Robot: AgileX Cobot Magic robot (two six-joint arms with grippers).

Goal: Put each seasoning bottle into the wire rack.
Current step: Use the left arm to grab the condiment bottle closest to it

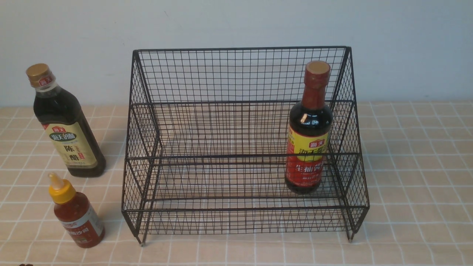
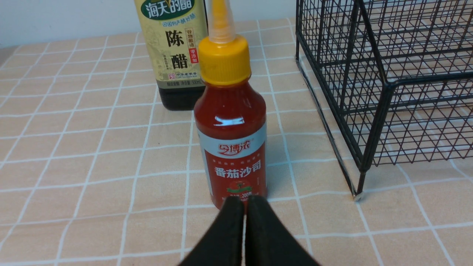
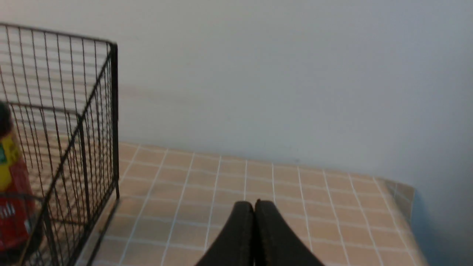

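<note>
The black wire rack (image 1: 236, 74) stands mid-table. A dark seasoning bottle with red neck and red-yellow label (image 1: 309, 129) stands upright in the rack's middle tier at the right, seen also as bottle (image 3: 11, 192) through the rack (image 3: 92, 129). Left of the rack stand a tall dark bottle with gold cap (image 1: 64, 122) and, nearer, a small red sauce bottle with yellow nozzle cap (image 1: 75, 212). My left gripper (image 2: 245, 201) is shut and empty, just in front of the small red bottle (image 2: 231, 129), with the tall bottle (image 2: 173, 51) behind and the rack (image 2: 384, 85) beside. My right gripper (image 3: 254, 205) is shut and empty, right of the rack.
A beige checked tablecloth (image 1: 414, 166) covers the table, and a pale wall rises right behind the rack. The table's right corner (image 3: 402, 192) shows in the right wrist view. Neither arm shows in the front view.
</note>
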